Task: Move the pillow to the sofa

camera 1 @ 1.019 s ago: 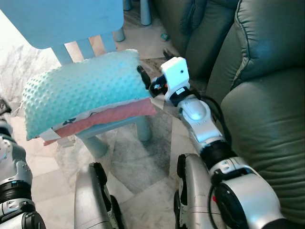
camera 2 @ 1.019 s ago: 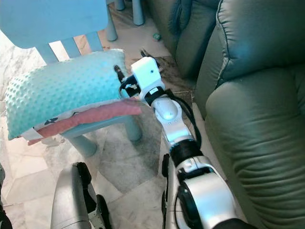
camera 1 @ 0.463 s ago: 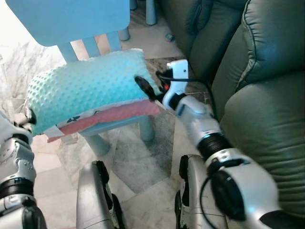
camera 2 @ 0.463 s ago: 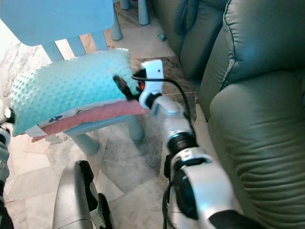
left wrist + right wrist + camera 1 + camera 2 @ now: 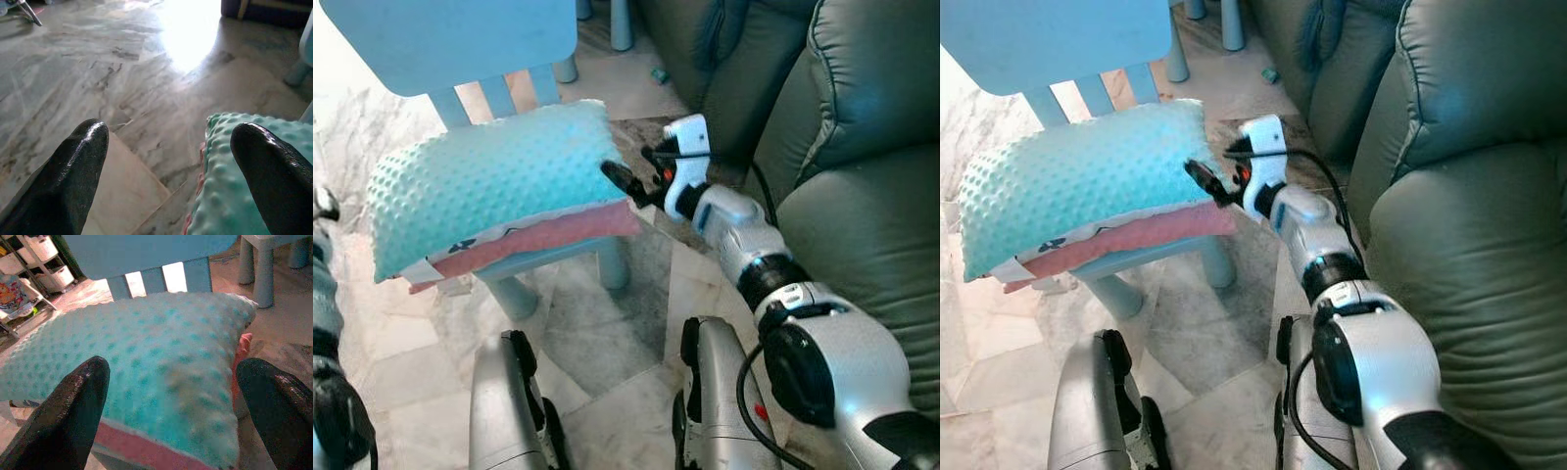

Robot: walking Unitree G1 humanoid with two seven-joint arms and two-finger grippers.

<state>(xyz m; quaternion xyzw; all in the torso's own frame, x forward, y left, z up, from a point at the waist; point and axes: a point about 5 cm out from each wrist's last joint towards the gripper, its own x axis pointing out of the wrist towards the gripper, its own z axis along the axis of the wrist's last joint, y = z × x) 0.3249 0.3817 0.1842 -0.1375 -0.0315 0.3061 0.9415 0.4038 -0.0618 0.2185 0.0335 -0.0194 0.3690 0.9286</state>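
A teal dotted pillow (image 5: 489, 186) with a pink underside lies on the seat of a small light-blue chair (image 5: 440, 39). My right gripper (image 5: 633, 172) is at the pillow's right end, open; in the right wrist view the pillow (image 5: 161, 347) sits between its spread fingers (image 5: 73, 406). My left gripper (image 5: 171, 147) is open at the pillow's left end, and the pillow's corner (image 5: 225, 161) lies just by one finger (image 5: 274, 166). The left arm (image 5: 323, 206) shows at the picture's left edge. The dark green leather sofa (image 5: 862, 196) stands on the right.
Marble floor (image 5: 597, 323) runs under the chair. The legs of another light-blue stool (image 5: 622, 24) stand behind it, near the sofa's corner. My own legs (image 5: 504, 411) fill the bottom of the head views. A white shelf with bins (image 5: 44, 249) stands far off.
My right wrist has turned, and its fingers have stayed at the pillow's right end. My left arm swung in toward the pillow's left end and has now shifted back to the picture's left edge.
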